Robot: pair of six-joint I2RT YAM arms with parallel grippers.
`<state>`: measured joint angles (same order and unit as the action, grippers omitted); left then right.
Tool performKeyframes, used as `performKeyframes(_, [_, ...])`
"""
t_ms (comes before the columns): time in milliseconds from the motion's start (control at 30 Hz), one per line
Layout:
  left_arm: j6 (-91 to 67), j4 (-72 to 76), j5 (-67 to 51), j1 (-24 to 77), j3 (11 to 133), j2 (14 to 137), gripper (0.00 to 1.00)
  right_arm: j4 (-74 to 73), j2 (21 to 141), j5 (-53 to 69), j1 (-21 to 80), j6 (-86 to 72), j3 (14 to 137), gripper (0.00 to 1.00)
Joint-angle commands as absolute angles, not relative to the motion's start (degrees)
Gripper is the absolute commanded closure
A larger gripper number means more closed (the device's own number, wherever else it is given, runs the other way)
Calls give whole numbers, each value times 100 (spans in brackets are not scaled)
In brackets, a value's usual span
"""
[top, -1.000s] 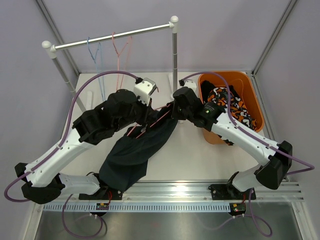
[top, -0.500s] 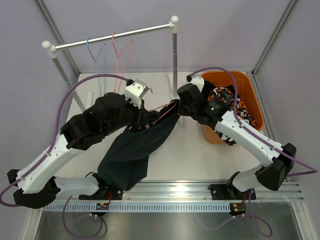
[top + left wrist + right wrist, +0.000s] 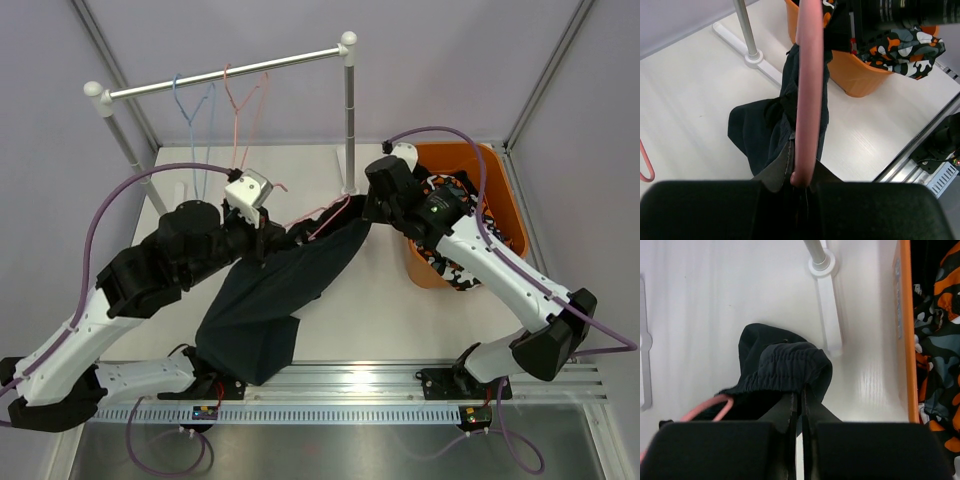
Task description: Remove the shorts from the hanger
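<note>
A pair of black shorts (image 3: 275, 300) hangs stretched between both arms above the table. My left gripper (image 3: 268, 232) is shut on the bar of a pink hanger (image 3: 807, 90), and the black shorts (image 3: 765, 125) drape along it. My right gripper (image 3: 802, 395) is shut on the gathered waistband of the shorts (image 3: 785, 367), next to the hanger's pink end (image 3: 710, 407). From above, the right gripper (image 3: 362, 208) sits by the rack's right post. Camouflage shorts (image 3: 455, 278) lie in the orange basket (image 3: 500, 180).
A clothes rack (image 3: 230, 72) stands at the back with a blue hanger (image 3: 195, 105) and a pink one (image 3: 240, 100) on its rail. Its right post foot (image 3: 819, 262) is just beyond my right gripper. The orange basket's wall (image 3: 905, 330) lies to the right.
The right gripper has closed on the shorts' waistband and moved back toward the rack post. The left arm has drawn the hanger leftward, stretching the shorts between them.
</note>
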<state>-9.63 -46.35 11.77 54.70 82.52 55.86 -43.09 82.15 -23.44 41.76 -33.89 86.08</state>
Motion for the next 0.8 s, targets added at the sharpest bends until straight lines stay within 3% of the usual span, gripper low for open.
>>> performKeyframes(0, [-941,-3764,1450,5484,8192,5282,100,-4271,8007,-2627,4692,-3419,8587,100])
performKeyframes(500, [-906,-496,2575,5484,7832,5229,100,-4403,7682,-3110,6696,-3718,8796,100])
performKeyframes(767, [-457,-491,3278,5476,8428,5721,100,-5053,7611,-3996,6882,-3200,9746,100])
